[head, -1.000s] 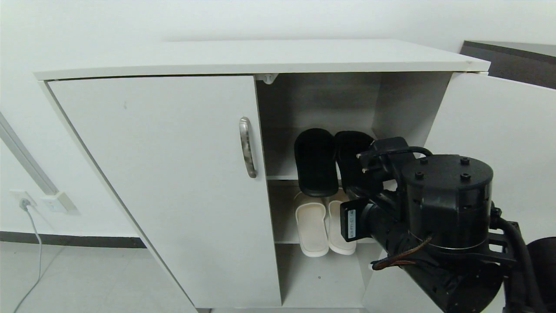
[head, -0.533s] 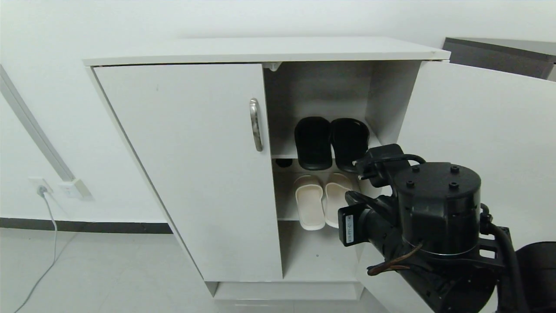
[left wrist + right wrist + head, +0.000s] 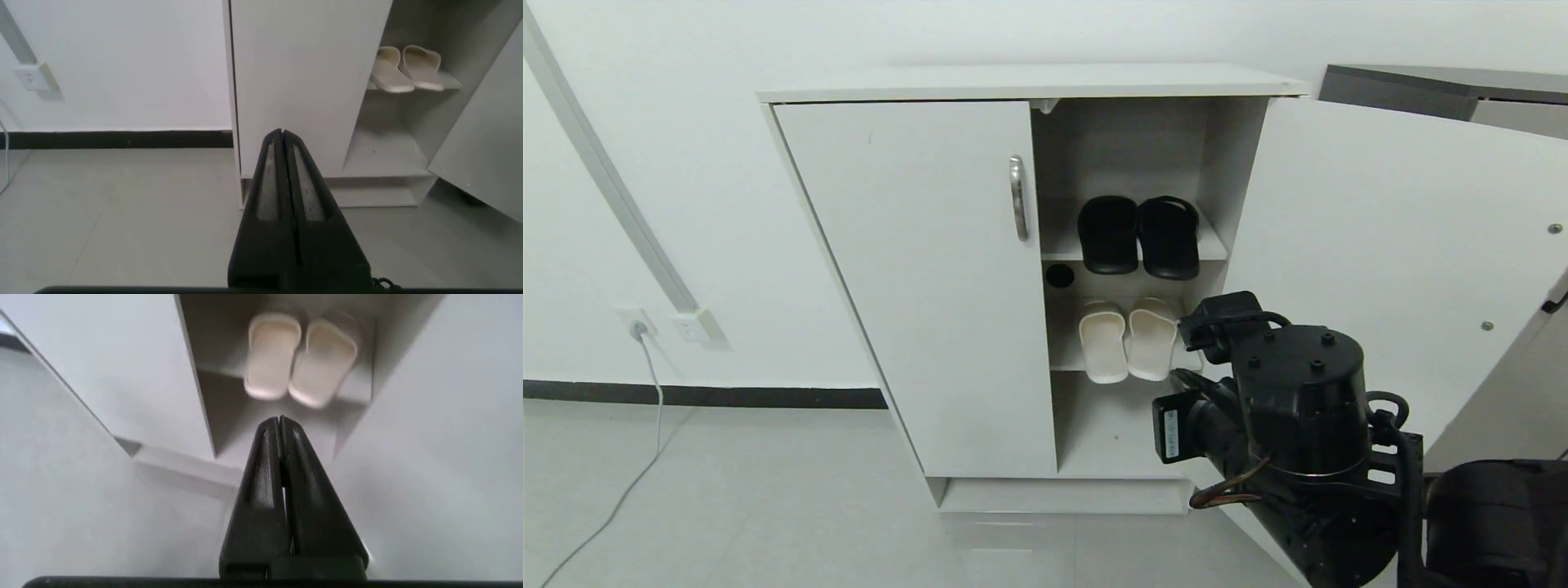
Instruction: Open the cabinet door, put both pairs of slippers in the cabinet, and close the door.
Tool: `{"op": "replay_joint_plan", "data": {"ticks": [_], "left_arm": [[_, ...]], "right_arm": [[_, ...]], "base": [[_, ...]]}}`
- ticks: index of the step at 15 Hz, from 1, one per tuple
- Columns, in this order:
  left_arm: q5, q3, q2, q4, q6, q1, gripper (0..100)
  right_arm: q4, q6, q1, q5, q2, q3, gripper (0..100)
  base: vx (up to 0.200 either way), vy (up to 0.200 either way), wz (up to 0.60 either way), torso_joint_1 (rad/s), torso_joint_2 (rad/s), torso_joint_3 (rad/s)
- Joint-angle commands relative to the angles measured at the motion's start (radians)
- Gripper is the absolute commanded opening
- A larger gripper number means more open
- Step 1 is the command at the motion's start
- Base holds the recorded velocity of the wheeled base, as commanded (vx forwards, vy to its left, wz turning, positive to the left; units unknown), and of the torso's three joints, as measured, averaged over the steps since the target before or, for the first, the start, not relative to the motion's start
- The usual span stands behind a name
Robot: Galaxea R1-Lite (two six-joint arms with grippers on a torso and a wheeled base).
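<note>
Inside the white wooden cabinet (image 3: 1029, 82), the black open-toe slippers (image 3: 1109, 237) sit on the upper shelf (image 3: 1062, 249). The cream slippers (image 3: 1104, 353) lie at six o'clock of them on the middle shelf (image 3: 1063, 359). The white right door (image 3: 1380, 245) stands open at three o'clock. The left gripper (image 3: 280, 132) and the right gripper (image 3: 280, 420) hang before the cabinet, fingers pressed together, empty.

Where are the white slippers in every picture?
Head view: white slippers on the middle shelf, under the black slippers, right of the closed door.
Left wrist view: white slippers inside the cabinet, past the closed door.
Right wrist view: white slippers straight beyond the shut right hand.
Shared landmark: the closed door, whose edge runs right beside them.
</note>
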Motion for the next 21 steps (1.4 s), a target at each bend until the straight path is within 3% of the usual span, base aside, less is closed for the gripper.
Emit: {"op": "replay_joint_plan", "data": {"ticks": [1,21], "left_arm": [[0.000,0.000,0.000,0.000,-0.001,0.000,0],[0.000,0.000,0.000,0.000,0.000,0.000,0]], "right_arm": [[-0.002,-0.001,-0.014,0.013,0.019,0.008,0],[-0.002,-0.004,-0.034,0.021,0.033,0.023,0]], "base": [[0.000,0.000,0.00,0.000,0.00,0.000],[0.000,0.000,0.00,0.000,0.00,0.000]]}}
